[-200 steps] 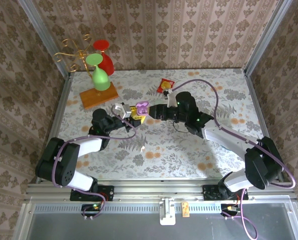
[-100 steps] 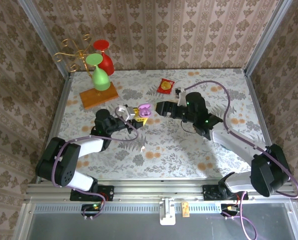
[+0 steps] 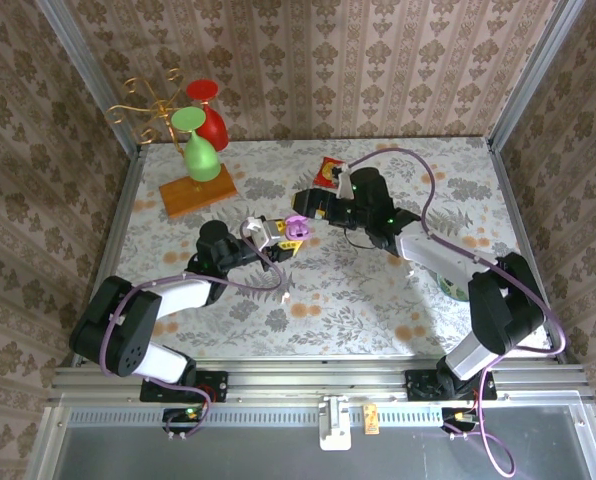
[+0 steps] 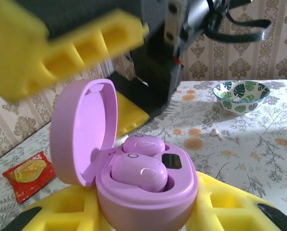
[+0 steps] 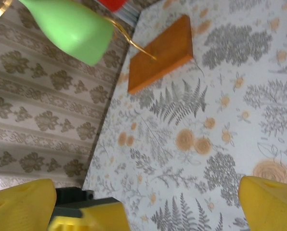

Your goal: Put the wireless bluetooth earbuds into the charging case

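Observation:
The lilac charging case [image 4: 81,134] stands open, its lid tipped to the left. Two lilac earbuds [image 4: 138,172] sit side by side in its wells. My left gripper [image 4: 148,219] is shut on the case's base with its yellow fingers [image 4: 240,207]. From above, the case [image 3: 296,228] is at the table's middle, held by the left gripper [image 3: 281,236]. My right gripper [image 3: 308,206] hovers just behind and above it, open and holding nothing. Its yellow fingertips [image 5: 271,197] stand wide apart over bare table, and one of its fingers [image 4: 66,53] looms over the case.
A small white earbud [image 3: 285,297] lies loose on the table, also seen as a white speck [image 4: 214,133]. A leaf-patterned bowl [image 4: 241,95] sits to the right. A red-and-yellow packet [image 3: 328,172] lies behind the grippers. A wooden stand [image 3: 197,193] with green and red glasses stands at back left.
My right gripper let go at the case, opened wide, pulled back to the right, then came in again above the case. The left gripper shifted the case slightly right.

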